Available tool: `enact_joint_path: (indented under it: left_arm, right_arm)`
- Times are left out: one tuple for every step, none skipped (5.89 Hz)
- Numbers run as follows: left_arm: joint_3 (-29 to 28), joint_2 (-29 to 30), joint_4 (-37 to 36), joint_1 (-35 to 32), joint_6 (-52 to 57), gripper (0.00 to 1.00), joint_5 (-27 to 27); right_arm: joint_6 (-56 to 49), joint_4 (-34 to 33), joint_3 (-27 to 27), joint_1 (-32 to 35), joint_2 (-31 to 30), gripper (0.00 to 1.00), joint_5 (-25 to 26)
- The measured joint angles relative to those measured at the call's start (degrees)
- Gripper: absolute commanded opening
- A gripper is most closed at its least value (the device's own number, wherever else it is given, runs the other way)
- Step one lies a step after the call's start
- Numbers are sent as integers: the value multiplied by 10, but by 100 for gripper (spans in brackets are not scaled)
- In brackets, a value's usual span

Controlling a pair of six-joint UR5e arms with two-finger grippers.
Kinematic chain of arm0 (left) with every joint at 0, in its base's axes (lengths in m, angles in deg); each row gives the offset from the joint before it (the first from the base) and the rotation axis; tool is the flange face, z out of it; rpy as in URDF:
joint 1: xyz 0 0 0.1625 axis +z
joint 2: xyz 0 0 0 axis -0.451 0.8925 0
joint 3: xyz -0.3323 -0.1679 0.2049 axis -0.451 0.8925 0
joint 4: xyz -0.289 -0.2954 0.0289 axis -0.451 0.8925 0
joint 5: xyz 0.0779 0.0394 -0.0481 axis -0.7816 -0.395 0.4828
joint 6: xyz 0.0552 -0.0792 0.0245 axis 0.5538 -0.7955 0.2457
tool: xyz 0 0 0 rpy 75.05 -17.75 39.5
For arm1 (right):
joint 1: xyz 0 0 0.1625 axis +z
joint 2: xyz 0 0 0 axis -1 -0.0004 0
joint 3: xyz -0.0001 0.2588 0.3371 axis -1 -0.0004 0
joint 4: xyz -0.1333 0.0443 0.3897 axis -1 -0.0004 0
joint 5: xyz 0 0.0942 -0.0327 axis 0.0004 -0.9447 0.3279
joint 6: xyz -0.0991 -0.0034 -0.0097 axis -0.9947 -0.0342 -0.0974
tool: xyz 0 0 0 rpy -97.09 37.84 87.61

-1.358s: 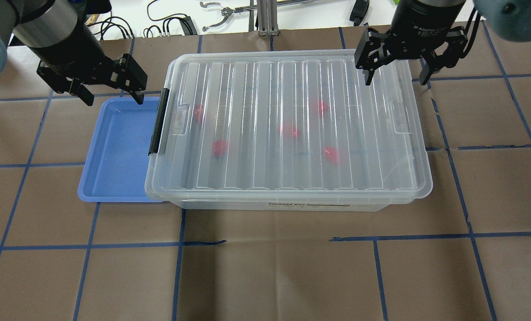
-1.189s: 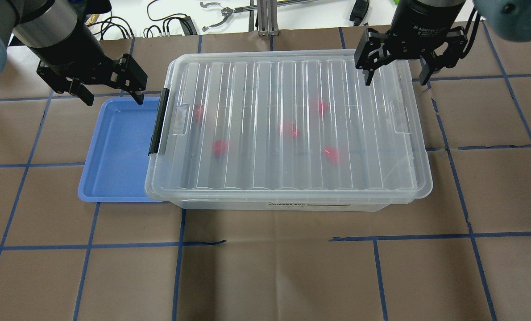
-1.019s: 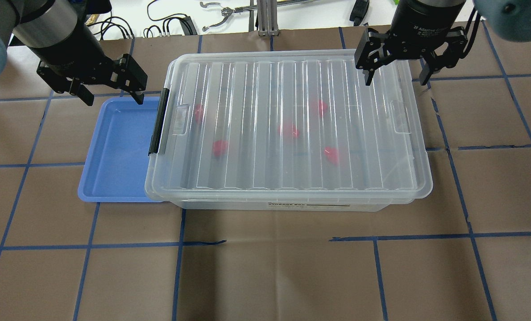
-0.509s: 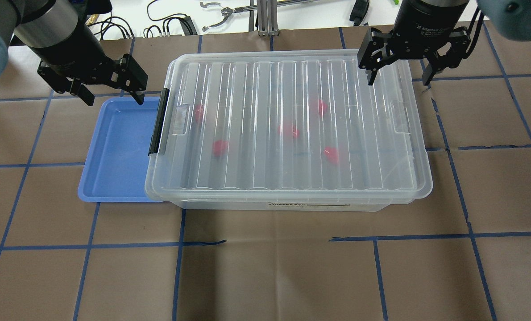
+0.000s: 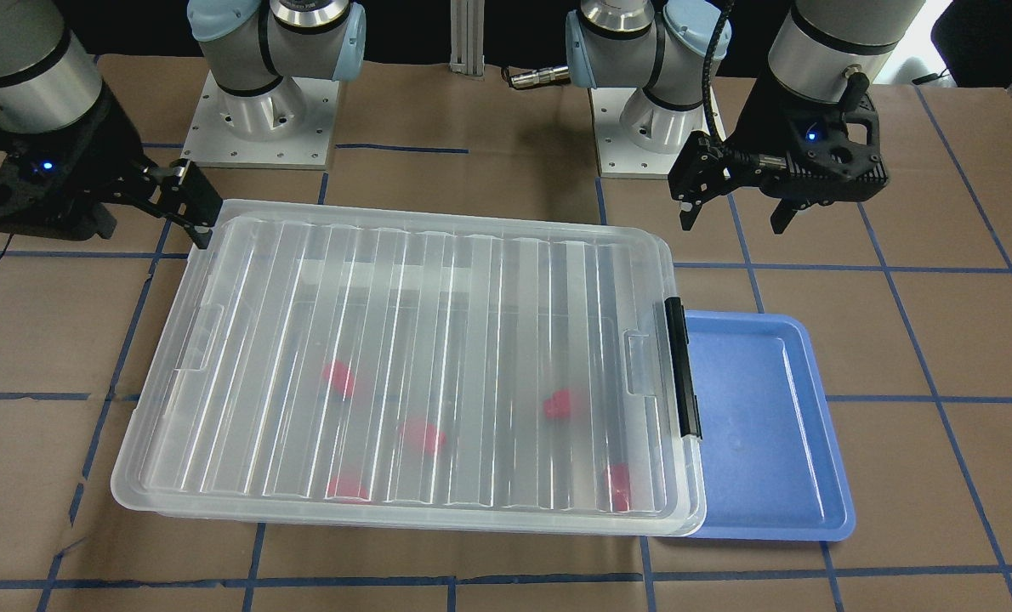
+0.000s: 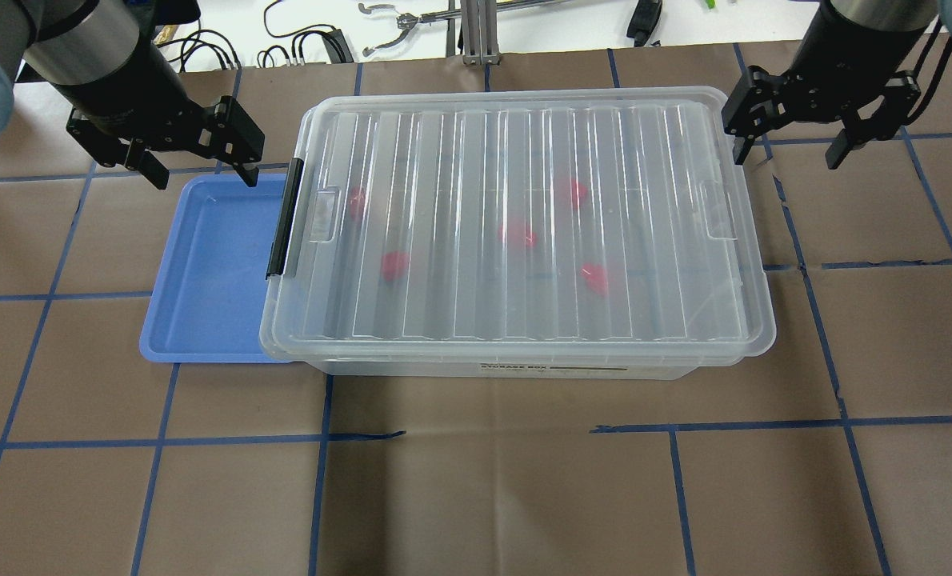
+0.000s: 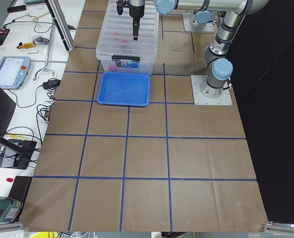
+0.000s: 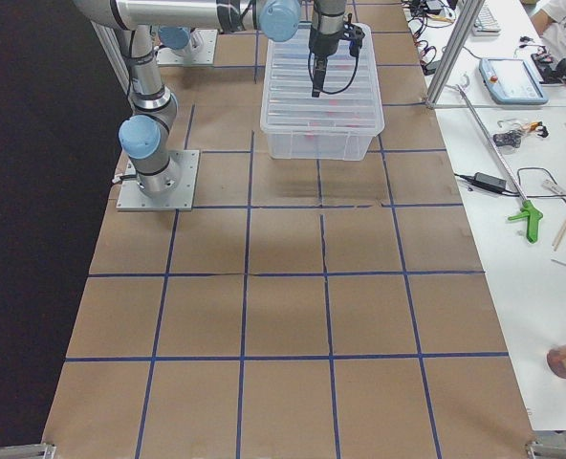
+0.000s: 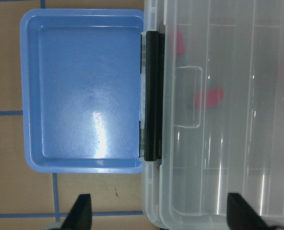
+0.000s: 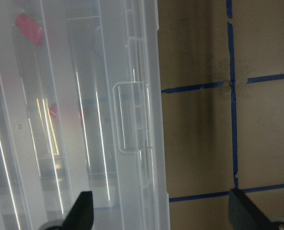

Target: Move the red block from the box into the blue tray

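Observation:
The clear box [image 6: 516, 224] stands mid-table with its ribbed lid shut and its black latch bar [image 6: 284, 218] on the left end. Several red blocks, such as one [image 6: 394, 264] near the latch and another [image 6: 594, 276], show blurred through the lid. The blue tray [image 6: 204, 272] lies empty against the box's left end, partly under its rim. My left gripper [image 6: 202, 178] is open and empty above the tray's far rim. My right gripper [image 6: 788, 158] is open and empty, straddling the box's far right corner.
Blue tape lines grid the brown table. Cables and tools [image 6: 396, 32] lie on the white bench beyond the far edge. The two arm bases [image 5: 259, 110] stand behind the box. A grabber tool [image 8: 532, 215] lies on the side bench.
My right gripper has moved to the right, from over the lid's far right part to the box's right edge. The left gripper, box and tray have not moved.

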Motion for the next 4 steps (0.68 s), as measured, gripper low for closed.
enact_joint_path:
  left_arm:
    - [0, 0, 0, 0, 0, 98, 0]
    - [0, 1, 0, 0, 0, 98, 0]
    - [0, 1, 0, 0, 0, 98, 0]
    - [0, 1, 0, 0, 0, 98, 0]
  right_arm:
    - [-5, -44, 35, -7, 4, 100, 1]
    - [-13, -92, 75, -10, 6, 100, 2]
    - [-29, -130, 109, -12, 7, 100, 4]
    - [-48, -154, 130, -16, 7, 100, 6]
